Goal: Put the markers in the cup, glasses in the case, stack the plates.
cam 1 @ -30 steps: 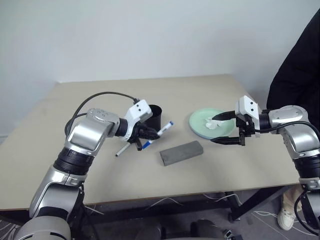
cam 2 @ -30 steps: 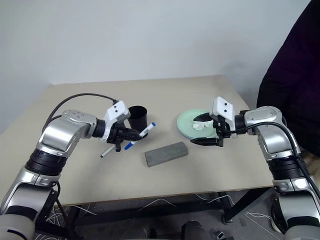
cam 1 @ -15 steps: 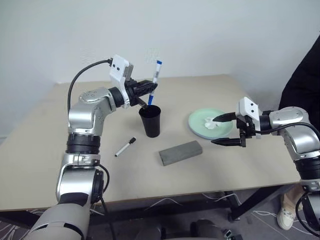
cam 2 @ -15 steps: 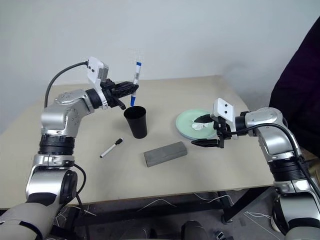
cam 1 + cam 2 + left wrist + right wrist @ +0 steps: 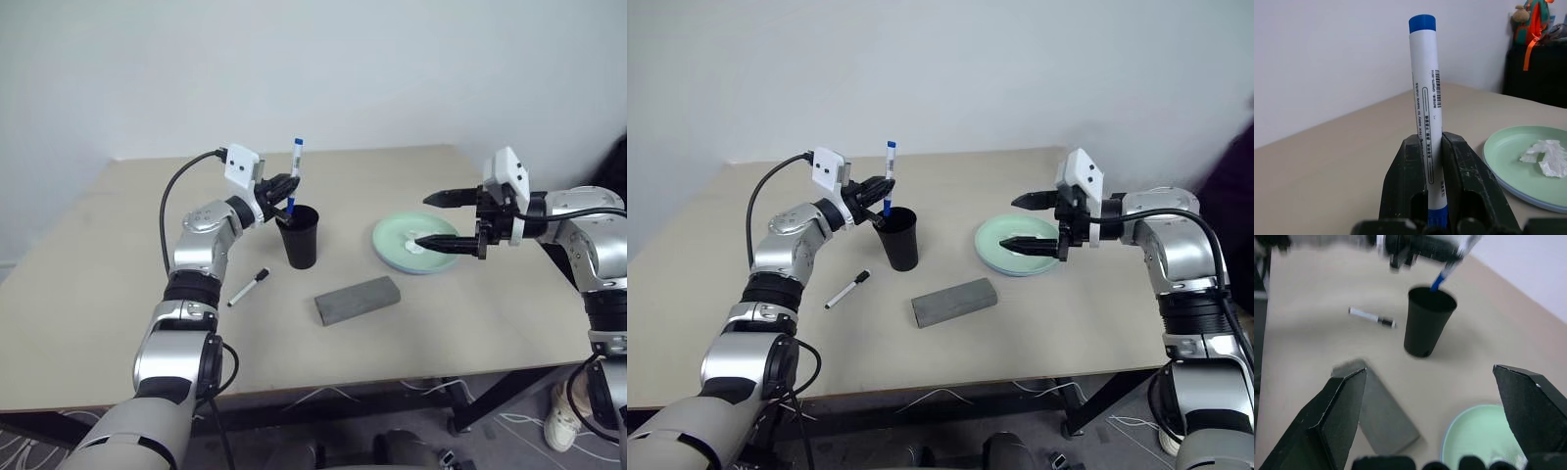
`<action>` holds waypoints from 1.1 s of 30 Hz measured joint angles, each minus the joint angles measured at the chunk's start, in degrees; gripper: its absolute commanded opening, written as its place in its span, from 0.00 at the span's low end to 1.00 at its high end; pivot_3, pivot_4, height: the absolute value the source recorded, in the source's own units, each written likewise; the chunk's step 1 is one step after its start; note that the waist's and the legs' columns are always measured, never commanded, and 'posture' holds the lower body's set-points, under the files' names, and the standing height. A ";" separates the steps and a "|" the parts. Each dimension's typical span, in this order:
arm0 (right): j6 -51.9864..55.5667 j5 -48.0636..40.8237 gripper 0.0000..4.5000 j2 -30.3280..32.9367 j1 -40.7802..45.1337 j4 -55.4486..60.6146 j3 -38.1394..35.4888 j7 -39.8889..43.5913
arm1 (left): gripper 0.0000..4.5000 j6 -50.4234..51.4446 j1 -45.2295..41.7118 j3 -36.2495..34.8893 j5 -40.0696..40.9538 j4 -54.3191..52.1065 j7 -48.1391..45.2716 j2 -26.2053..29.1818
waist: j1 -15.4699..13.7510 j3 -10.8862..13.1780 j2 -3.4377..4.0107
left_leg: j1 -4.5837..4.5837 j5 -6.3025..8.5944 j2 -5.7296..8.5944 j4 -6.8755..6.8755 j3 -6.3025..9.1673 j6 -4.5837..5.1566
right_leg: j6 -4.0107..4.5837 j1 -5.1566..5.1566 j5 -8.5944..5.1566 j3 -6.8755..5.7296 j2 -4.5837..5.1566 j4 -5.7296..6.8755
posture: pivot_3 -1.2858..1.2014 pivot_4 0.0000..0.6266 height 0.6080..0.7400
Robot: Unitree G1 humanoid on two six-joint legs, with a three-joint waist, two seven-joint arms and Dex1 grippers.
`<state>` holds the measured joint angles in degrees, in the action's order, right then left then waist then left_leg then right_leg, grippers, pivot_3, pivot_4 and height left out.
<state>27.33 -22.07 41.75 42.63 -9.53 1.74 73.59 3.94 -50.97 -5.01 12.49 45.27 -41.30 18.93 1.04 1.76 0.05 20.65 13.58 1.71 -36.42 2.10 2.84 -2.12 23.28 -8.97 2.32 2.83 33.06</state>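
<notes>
While the left gripper [image 5: 285, 189] clamps the blue-capped marker [image 5: 294, 174] upright above the cup [image 5: 299, 236], seemingly not inside, the right gripper [image 5: 438, 218] gapes over the plates [image 5: 394, 240].

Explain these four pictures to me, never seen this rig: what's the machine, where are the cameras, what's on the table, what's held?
It's a humanoid robot with two arms. Two pictures come from its head, looking down over a table; the other two come from wrist cameras looking along each gripper's fingers. The left gripper is shut on a blue-capped marker, held upright just above a black cup. The right gripper is open, empty, above a green plate holding a crumpled tissue. A black-capped marker and a closed grey case lie on the table.
</notes>
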 measured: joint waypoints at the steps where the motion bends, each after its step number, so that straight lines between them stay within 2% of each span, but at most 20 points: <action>1: 0.80 -0.77 1.00 -0.10 0.31 0.00 -0.56 -0.18 | 0.02 -0.43 0.01 0.00 -0.06 0.50 0.01 -0.32 | 0.00 0.00 0.00 | 0.00 0.00 0.00 0.00 0.00 0.00 | 0.00 0.00 0.00 -0.01 0.00 0.00 | 0.52 0.00 0.90; 17: 8.45 -10.11 1.00 -0.40 0.52 0.16 -7.86 -2.30 | 0.02 -5.88 2.41 -1.00 -0.04 2.84 1.66 -3.01 | -0.01 -0.01 0.00 | -0.01 0.00 -0.02 -0.01 0.00 0.00 | -0.01 -0.01 0.01 -0.01 -0.01 0.01 | 0.52 0.00 0.90; 26: 9.14 -12.03 1.00 0.15 -3.78 0.41 -11.41 -3.85 | 0.02 -5.88 3.49 -2.21 0.00 4.00 1.33 -3.17 | 0.00 -0.03 0.00 | -0.02 0.00 -0.03 -0.02 -0.01 0.01 | -0.01 -0.03 0.01 -0.02 -0.02 0.02 | 0.52 0.00 0.90; 33: 8.94 -12.12 1.00 0.20 -4.15 0.54 -11.63 -4.78 | 0.53 -5.71 4.35 -2.21 0.00 4.03 -0.10 -3.19 | 0.02 -0.03 0.01 | -0.02 0.00 -0.05 -0.02 -0.02 0.00 | -0.01 -0.02 0.01 -0.03 -0.03 0.02 | 0.52 0.00 0.90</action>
<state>36.27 -34.19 41.95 38.48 -8.98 -9.89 68.82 -1.77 -46.61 -7.21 12.49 49.30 -41.41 15.75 1.06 1.73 0.06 20.63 13.58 1.66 -36.43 2.08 2.84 -2.13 23.26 -8.96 2.29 2.80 33.08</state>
